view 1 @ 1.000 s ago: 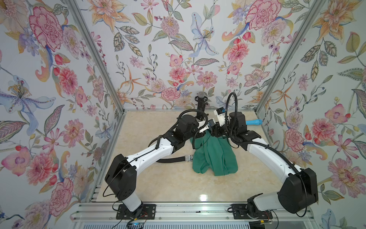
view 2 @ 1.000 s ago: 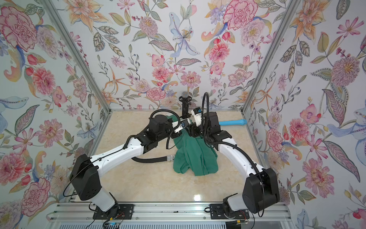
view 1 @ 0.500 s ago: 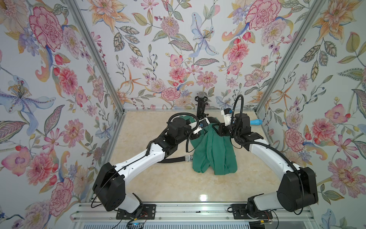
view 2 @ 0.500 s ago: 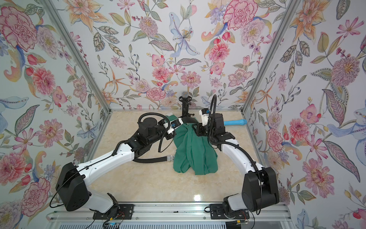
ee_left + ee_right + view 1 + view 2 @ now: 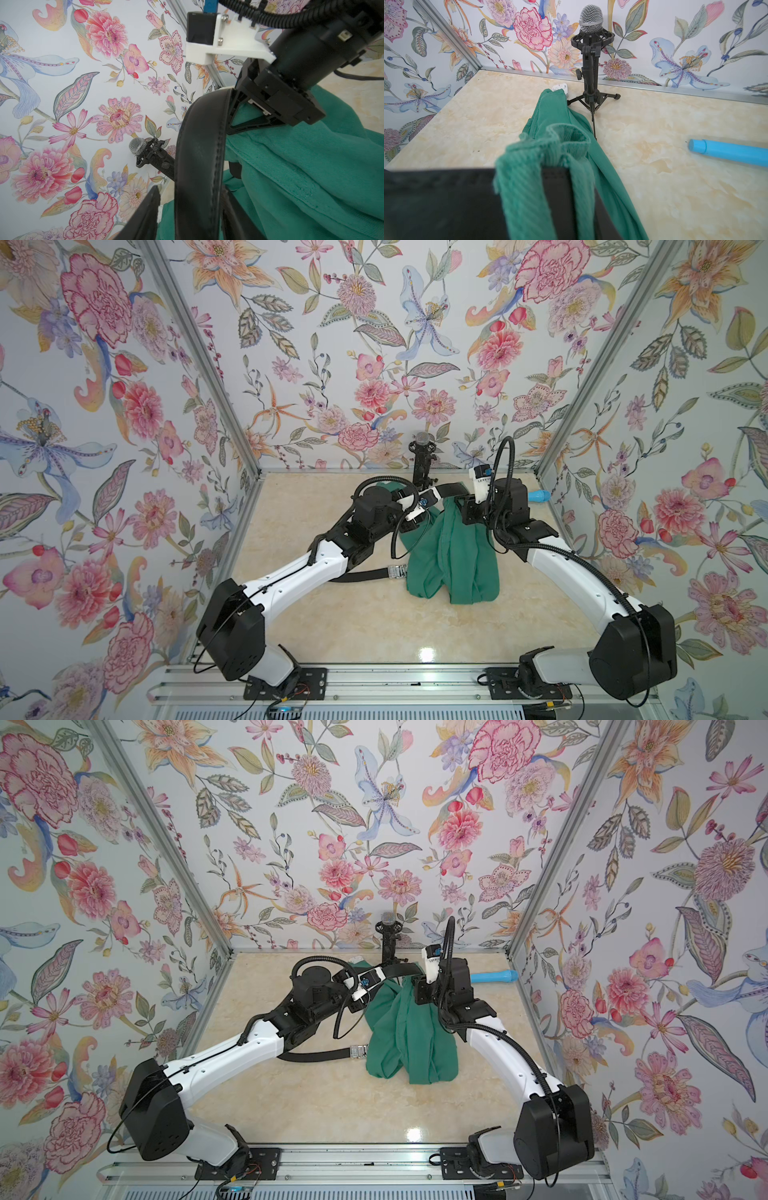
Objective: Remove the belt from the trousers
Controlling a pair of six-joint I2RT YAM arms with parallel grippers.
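Belt [image 5: 451, 489]: black strap spanning gap between both sets of fingers, threaded through teal belt loop [image 5: 529, 187] right at fingertips of right gripper [image 5: 234, 112]; buckle [image 5: 397, 571] end down on table [image 5: 374, 626], well apart from all fingers, just beside bunched cloth. Trousers [image 5: 453, 556]: hanging off right fingers, pinched narrow on waistband, likely anchoring cloth so strap can slide out. Left gripper [image 5: 190, 191]: fingers apart, strap running loose between, unclamped; probably readying a fresh grip further along. Loop not yet cleared. Microphone stand [image 5: 590, 52] just beyond right fingers; blue tube [image 5: 726, 152] near side wall, well apart from them.
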